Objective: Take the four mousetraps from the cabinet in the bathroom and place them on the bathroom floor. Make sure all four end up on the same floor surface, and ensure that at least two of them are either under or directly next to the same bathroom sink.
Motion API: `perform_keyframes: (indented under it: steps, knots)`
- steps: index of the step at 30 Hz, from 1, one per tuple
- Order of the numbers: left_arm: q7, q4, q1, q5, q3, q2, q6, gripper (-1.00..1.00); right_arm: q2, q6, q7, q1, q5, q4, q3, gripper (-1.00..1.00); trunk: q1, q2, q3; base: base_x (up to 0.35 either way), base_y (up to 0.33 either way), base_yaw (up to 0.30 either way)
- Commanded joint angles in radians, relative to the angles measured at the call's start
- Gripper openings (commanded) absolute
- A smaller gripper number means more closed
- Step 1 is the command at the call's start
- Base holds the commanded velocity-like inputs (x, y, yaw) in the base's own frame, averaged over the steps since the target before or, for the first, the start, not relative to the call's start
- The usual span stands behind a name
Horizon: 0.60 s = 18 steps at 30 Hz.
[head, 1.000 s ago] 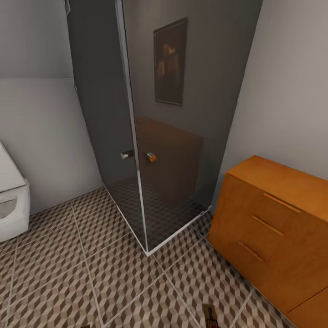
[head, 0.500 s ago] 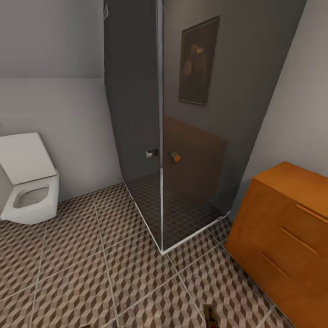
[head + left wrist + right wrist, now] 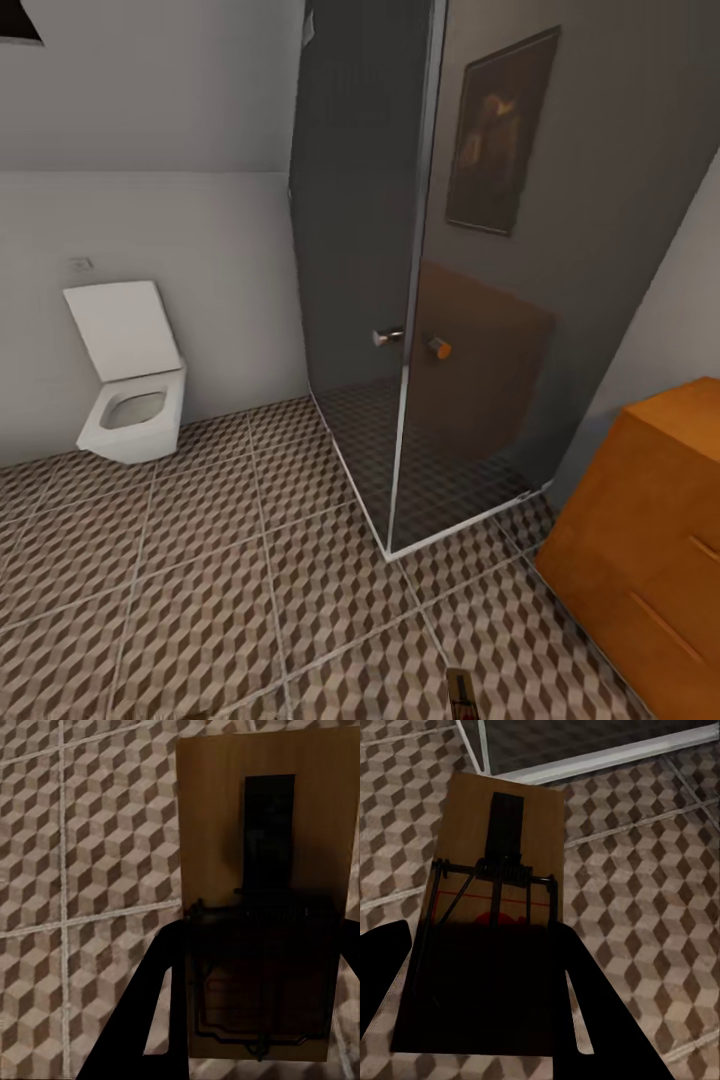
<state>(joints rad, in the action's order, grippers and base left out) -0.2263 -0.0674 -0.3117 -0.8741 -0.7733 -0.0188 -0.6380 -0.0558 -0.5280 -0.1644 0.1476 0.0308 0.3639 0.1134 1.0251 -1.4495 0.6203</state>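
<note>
In the left wrist view a mousetrap (image 3: 262, 832), a brown wooden board with dark wire parts, hangs over the cube-patterned bathroom floor (image 3: 90, 870), and my left gripper (image 3: 255, 1012) is shut on its near end. My right gripper (image 3: 487, 1005) is shut on a second mousetrap (image 3: 502, 870) with a red bit, well above the floor (image 3: 645, 870) beside the shower's white kerb (image 3: 607, 761). The tip of a mousetrap (image 3: 460, 695) pokes into the head view's bottom edge. The orange-brown cabinet (image 3: 650, 520) stands at the right. The sink is out of view.
A dark glass-walled shower (image 3: 470, 300) fills the corner ahead, its door knobs facing me. A white toilet (image 3: 130, 390) with its lid up hangs on the left wall. Patterned floor tiles (image 3: 200, 560) stretch between the toilet and the shower.
The head view has swung to the left: the toilet has come fully into view and the cabinet has slid to the right edge. The mousetrap tip at the bottom edge keeps its place.
</note>
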Motion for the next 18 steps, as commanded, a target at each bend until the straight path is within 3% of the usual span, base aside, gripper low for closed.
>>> perform_keyframes:
  steps: [1, 18]
  knots:
    - [-0.012, -0.003, -0.001, 0.007, -0.006, -0.001, -0.002, -1.00, 0.001, -0.001, -0.009, 0.001, 0.003, 0.000, 0.006, -1.00, 0.000, 0.000, 0.001, 0.000, 0.000, 0.291]
    - [-0.011, -0.003, -0.001, 0.007, -0.006, -0.001, 0.000, -1.00, 0.001, 0.000, -0.009, 0.000, 0.003, -0.001, 0.006, -1.00, 0.000, 0.000, 0.001, 0.000, 0.000, 0.291]
